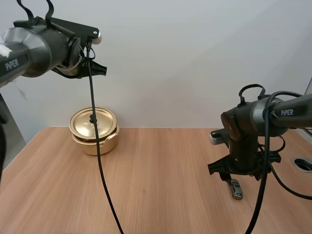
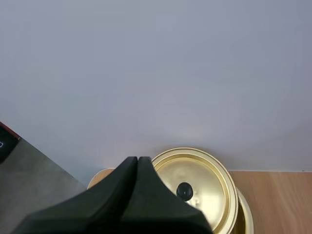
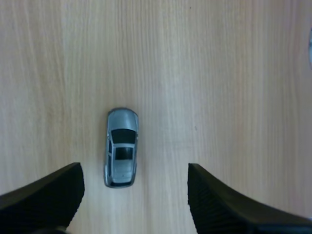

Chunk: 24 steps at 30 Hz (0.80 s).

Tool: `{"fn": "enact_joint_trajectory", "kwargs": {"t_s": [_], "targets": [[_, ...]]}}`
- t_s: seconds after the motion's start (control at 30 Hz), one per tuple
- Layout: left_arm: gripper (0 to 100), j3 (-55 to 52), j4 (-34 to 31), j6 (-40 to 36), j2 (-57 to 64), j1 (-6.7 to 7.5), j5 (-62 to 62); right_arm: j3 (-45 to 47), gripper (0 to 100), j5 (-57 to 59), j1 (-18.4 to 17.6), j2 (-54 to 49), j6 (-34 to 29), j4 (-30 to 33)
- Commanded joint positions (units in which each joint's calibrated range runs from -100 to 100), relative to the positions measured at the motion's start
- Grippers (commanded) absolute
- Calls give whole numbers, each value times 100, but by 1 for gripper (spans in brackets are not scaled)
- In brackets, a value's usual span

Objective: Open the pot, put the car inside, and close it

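High view: my right gripper (image 1: 237,178) hangs over the car (image 1: 236,189) near the table's (image 1: 161,185) right edge. The lidded pot (image 1: 93,134) sits back-left, and "PiPER" reads on both arms. Left wrist: my left gripper (image 2: 137,163) is pressed together above the pot. Right wrist: fingers (image 3: 48,195) spread, car between them.

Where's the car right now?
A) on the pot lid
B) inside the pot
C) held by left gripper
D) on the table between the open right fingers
D: the car sits free on the table, between the open fingers of the right gripper.
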State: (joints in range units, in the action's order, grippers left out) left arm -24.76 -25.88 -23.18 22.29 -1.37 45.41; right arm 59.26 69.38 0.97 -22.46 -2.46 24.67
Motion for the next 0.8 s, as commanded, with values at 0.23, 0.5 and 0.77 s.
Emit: {"fn": "enact_joint_trajectory", "kwargs": {"t_s": [0.23, 0.5, 0.77], "targets": [[0, 0, 34, 73, 42, 1, 47, 8, 100, -640, 56, 1283, 135, -268], [0, 0, 34, 73, 51, 1, 111, 8, 100, -789, 56, 1465, 135, -170], [36, 0, 34, -267, -201, 1, 583, 8, 100, -793, 56, 1465, 135, -158]]}}
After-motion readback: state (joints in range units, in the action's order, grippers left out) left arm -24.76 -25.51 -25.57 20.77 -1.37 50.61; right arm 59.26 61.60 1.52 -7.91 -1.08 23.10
